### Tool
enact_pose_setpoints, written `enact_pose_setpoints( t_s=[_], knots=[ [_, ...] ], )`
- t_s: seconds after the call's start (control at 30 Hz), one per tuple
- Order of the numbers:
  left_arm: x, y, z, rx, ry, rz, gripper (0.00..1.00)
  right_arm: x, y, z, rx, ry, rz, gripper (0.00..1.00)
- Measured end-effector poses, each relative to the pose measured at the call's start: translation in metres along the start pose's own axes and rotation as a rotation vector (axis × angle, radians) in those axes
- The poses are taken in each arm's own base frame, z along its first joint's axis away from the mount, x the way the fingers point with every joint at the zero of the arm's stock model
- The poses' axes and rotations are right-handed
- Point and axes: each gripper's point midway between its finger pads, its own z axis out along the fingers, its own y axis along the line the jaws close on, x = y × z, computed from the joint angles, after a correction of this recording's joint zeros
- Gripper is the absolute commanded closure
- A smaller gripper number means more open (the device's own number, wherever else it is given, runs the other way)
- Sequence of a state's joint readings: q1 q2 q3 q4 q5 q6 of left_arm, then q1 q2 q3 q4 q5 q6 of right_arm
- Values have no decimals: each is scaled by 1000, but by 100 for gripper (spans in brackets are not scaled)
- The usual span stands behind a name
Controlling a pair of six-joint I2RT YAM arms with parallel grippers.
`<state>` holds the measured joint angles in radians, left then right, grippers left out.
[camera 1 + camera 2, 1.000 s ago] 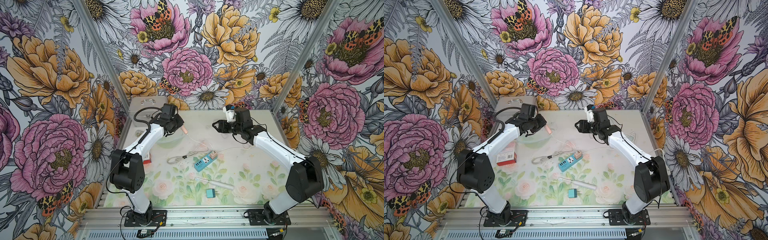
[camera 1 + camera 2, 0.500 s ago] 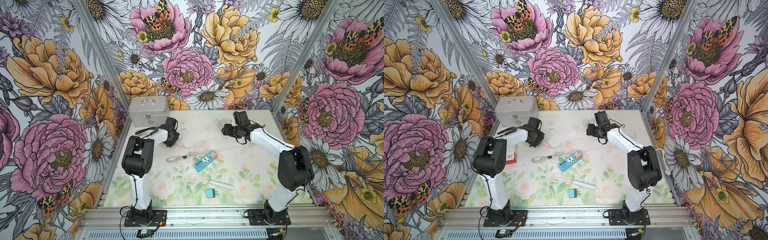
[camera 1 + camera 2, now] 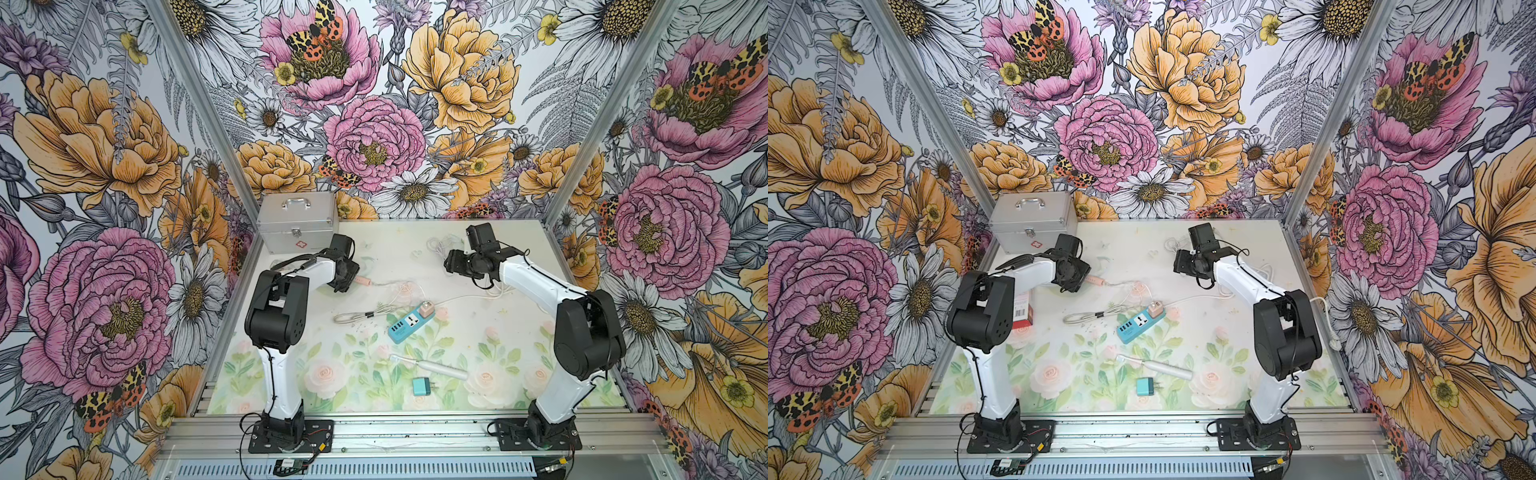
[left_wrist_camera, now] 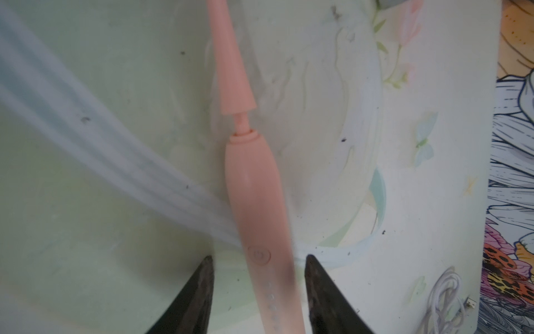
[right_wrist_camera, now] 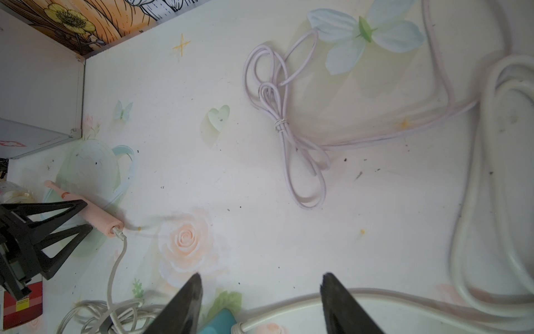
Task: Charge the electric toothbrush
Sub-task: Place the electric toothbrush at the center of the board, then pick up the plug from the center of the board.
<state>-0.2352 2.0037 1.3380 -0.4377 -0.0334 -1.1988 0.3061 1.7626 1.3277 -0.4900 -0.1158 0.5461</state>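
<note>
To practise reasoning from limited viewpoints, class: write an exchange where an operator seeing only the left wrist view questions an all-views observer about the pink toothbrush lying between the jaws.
Operator: Is anything plugged into the pink toothbrush? Its base is out of my frame.
Observer: Yes. The right wrist view shows a thin cable entering its base.
Operator: Is anything in the blue power strip?
Observer: In both top views, a pink adapter sits plugged into one end.

Toothbrush [image 4: 251,185]: head and handle end cut off by left wrist view's edges, body blurred. Red box [image 3: 1022,309]: mostly hidden behind left arm [image 3: 984,311]. Power strip [image 5: 221,322]: cut by right wrist view's edge
</note>
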Motion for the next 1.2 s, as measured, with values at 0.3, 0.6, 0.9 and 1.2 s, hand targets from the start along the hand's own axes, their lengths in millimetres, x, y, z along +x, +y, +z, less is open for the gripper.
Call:
enact_pose_setpoints(
  t_s=[0.3, 0.6, 0.9, 1.2],
  knots=[
    [20, -28, -72, 134, -15, 216, 29, 19, 3, -39, -5, 16, -13, 31],
    [130, -31, -164, 300, 27, 657, 28, 146, 50, -91, -71, 198, -216, 31],
    [157, 53, -172, 204, 27, 821, 28, 289, 94, -111, -74, 439, -437, 29],
    [140, 87, -191, 243, -47, 789, 28, 336, 92, -81, 101, 531, -381, 33]
  ],
)
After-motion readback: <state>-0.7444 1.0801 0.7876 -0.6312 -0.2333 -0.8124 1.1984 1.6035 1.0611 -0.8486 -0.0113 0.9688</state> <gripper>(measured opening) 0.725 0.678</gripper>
